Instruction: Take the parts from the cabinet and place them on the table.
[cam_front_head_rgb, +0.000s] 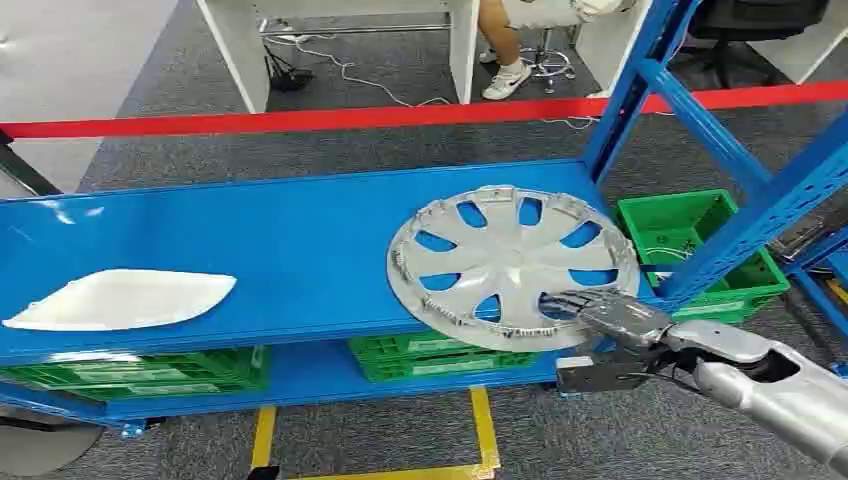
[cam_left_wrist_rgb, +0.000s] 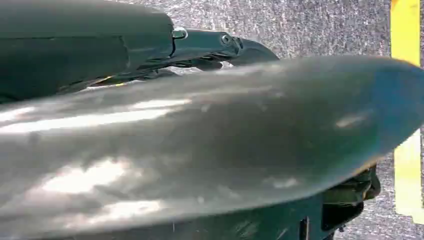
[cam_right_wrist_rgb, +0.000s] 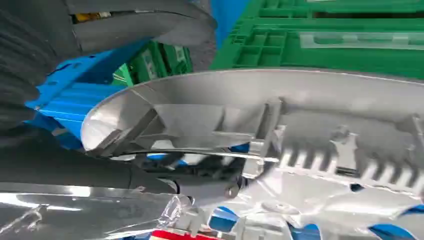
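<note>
I have my right hand (cam_front_head_rgb: 610, 318) at the near rim of the wheel cover (cam_front_head_rgb: 512, 265), fingers over the top face and thumb underneath, but it's not pinching the rim yet. The cover lies flat on the blue shelf (cam_front_head_rgb: 250, 250), its near edge overhanging toward me. The blue upright (cam_front_head_rgb: 760, 215) stands close on the right; open room is toward me. I can't tell how my left hand is set

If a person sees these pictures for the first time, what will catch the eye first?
First, the silver hubcap overhanging the front edge of the blue shelf, where the right robot hand is at its rim. Next, the white curved part lying at the shelf's left end.
</note>
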